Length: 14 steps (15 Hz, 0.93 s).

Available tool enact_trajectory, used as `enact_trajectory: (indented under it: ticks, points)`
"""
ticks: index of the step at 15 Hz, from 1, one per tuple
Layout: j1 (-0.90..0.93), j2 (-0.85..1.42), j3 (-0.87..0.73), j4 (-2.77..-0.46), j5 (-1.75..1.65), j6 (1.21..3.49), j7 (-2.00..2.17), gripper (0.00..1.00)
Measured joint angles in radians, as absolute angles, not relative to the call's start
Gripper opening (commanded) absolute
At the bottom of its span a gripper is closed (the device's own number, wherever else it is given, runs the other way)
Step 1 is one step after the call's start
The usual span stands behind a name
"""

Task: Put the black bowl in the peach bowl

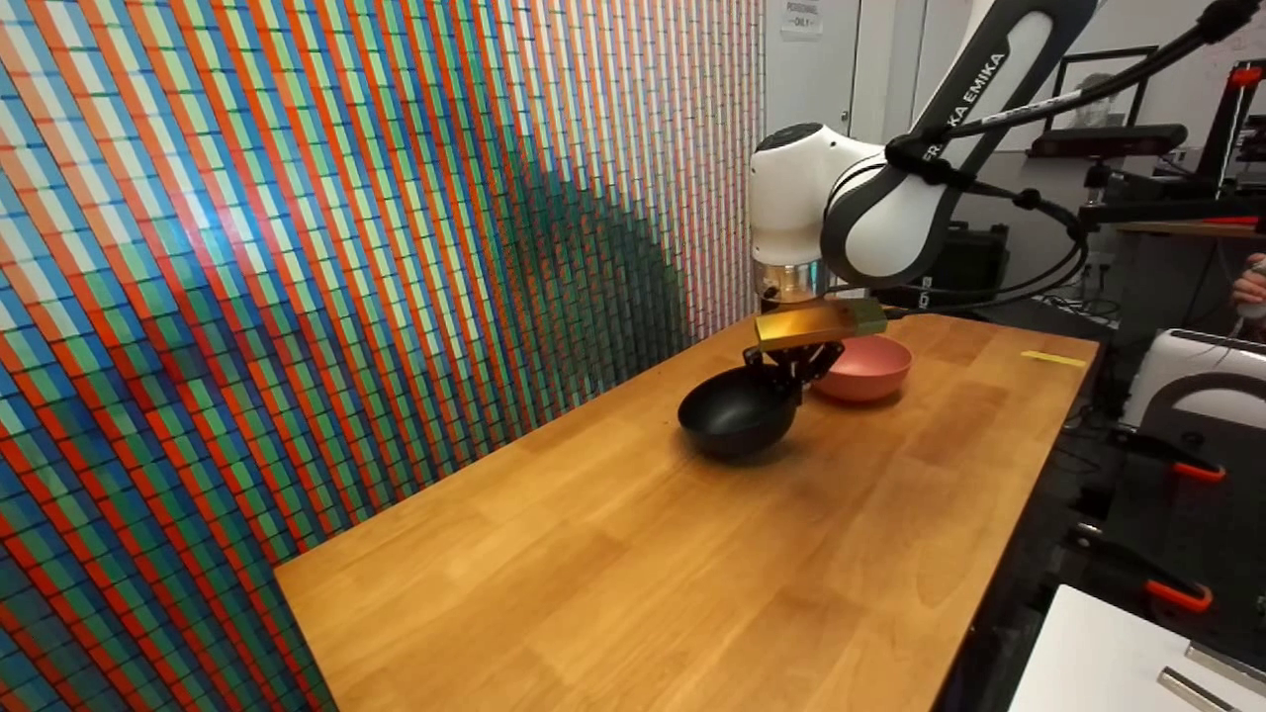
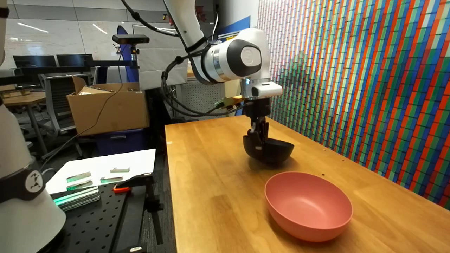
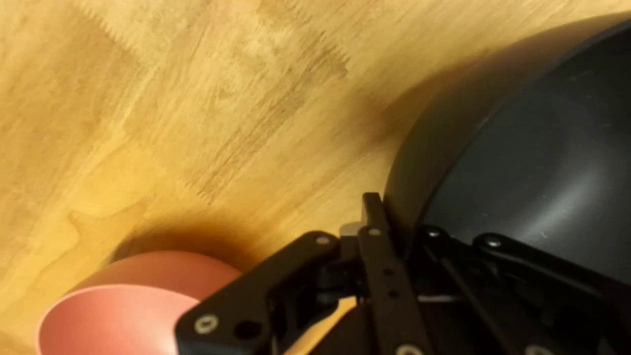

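Note:
The black bowl (image 1: 730, 417) is at my gripper (image 1: 791, 384) in both exterior views. My gripper is shut on its near rim, one finger inside and one outside, as the wrist view (image 3: 402, 224) shows. The black bowl (image 2: 278, 151) is tilted, with its shadow just beneath; whether its base touches the table I cannot tell. The peach bowl (image 2: 309, 207) stands upright and empty on the table, a short way from the black bowl. It shows behind my gripper in an exterior view (image 1: 868, 368) and at the lower left in the wrist view (image 3: 123, 318).
The wooden table (image 1: 633, 583) carries both bowls. A patterned tiled wall (image 2: 379, 88) runs along one long edge. A yellow tape strip (image 1: 1052, 358) lies near the table's far end. Cables (image 2: 168, 80) hang along the arm.

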<state>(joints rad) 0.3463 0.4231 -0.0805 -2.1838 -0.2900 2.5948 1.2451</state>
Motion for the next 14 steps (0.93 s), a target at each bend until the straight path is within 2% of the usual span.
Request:
enact_trajectory:
  ticks: [14]
  points:
    - [0.259,0.212,-0.133,-2.339,-0.322,2.592,1.404,0.04]
